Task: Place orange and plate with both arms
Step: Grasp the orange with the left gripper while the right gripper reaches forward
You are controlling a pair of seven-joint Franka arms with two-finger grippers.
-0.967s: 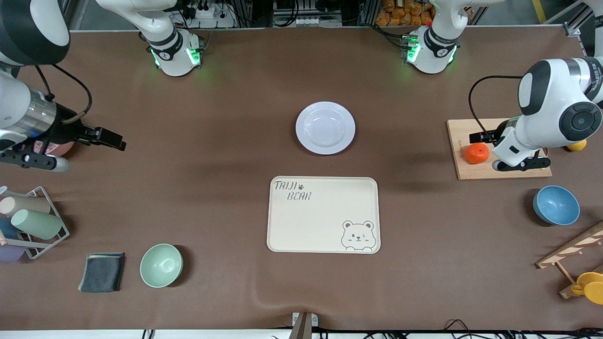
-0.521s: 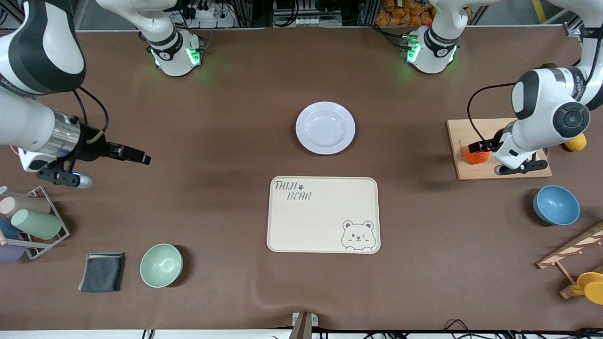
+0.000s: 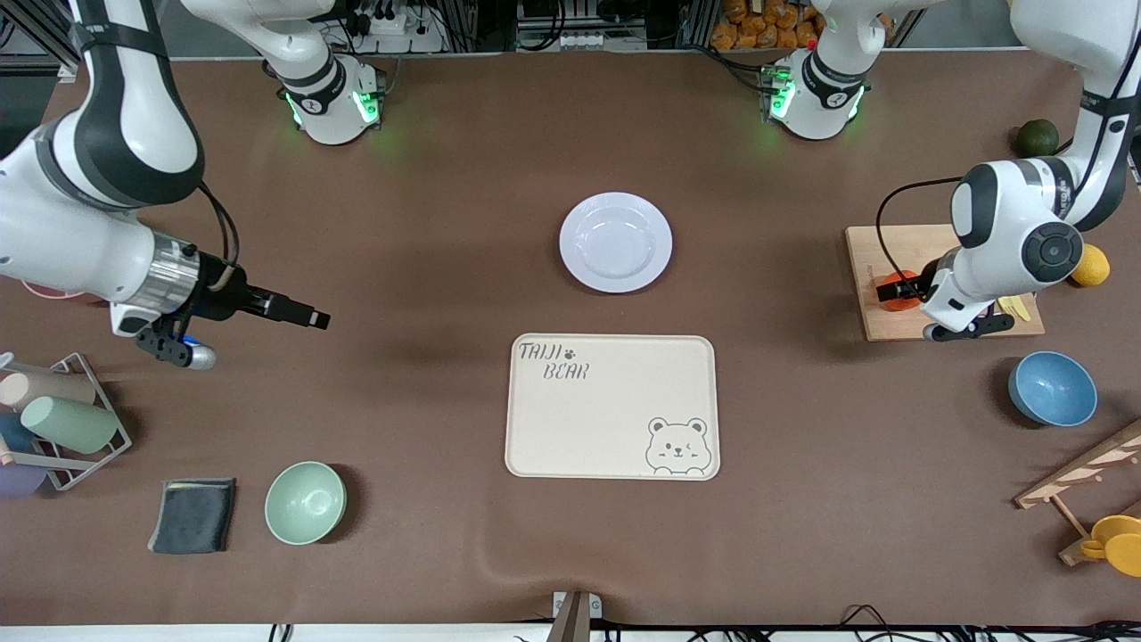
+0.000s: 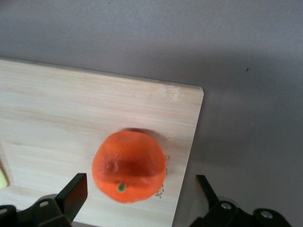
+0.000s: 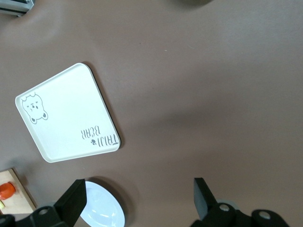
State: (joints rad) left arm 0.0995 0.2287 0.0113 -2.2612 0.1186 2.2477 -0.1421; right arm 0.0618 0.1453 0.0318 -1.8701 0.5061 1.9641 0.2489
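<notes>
Orange (image 4: pixel 129 166): reddish-orange, green stem dot, on pale wood board (image 3: pixel 891 239). Plate (image 3: pixel 615 242): glossy white, bluish tint. Tray (image 3: pixel 611 407) nearer the camera than plate: cream, dark bear drawing plus "TAIJI BEAR" lettering. Table cover (image 3: pixel 446 223) brown. Bowls: pale green (image 3: pixel 305 502), blue (image 3: pixel 1052 388).

Both Franka arms wear glossy white shells broken by black bands and dark round joint caps. Each base glows with small green lights near the robots' edge of the table. The left arm's wrist shows a black disc cap with a grey centre, and a thin black cable loops from its forearm to the wrist. The right arm carries a brushed silver ring ahead of its black wrist, with another black cable curling beside it. The left gripper (image 4: pixel 140 194) and right gripper (image 5: pixel 140 196) have matte black wedge-shaped fingers with small silver screws at their roots.
</notes>
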